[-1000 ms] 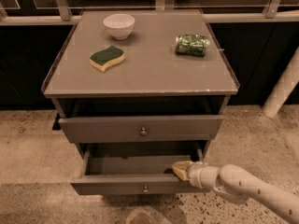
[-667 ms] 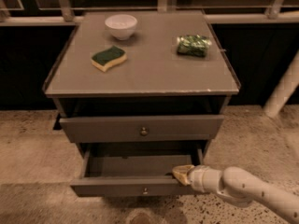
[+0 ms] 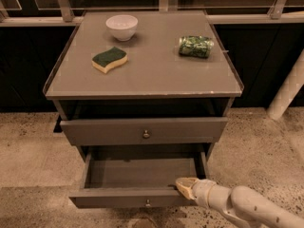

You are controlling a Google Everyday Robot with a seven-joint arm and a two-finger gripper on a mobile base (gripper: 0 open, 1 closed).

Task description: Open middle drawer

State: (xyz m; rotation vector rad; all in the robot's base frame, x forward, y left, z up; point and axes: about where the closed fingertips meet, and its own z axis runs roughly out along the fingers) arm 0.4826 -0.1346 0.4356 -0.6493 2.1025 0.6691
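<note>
The middle drawer (image 3: 118,198) is the lower of the two grey fronts that show, with a small brass knob (image 3: 148,203). It is pulled well out and its bare inside (image 3: 142,172) shows. My gripper (image 3: 183,186), tan-tipped on a white arm coming from the lower right, rests at the top edge of this drawer's front, right of the knob. Above it, another grey drawer front (image 3: 95,131) with a brass knob stands slightly out. The bottom drawer is hidden underneath.
On the cabinet top (image 3: 156,75) stand a white bowl (image 3: 121,26), a green and yellow sponge (image 3: 109,59) and a green can (image 3: 195,46). A white post (image 3: 285,91) stands at the right. The floor is speckled stone.
The middle drawer has slid a little further out toward me, and my gripper has moved with its front edge.
</note>
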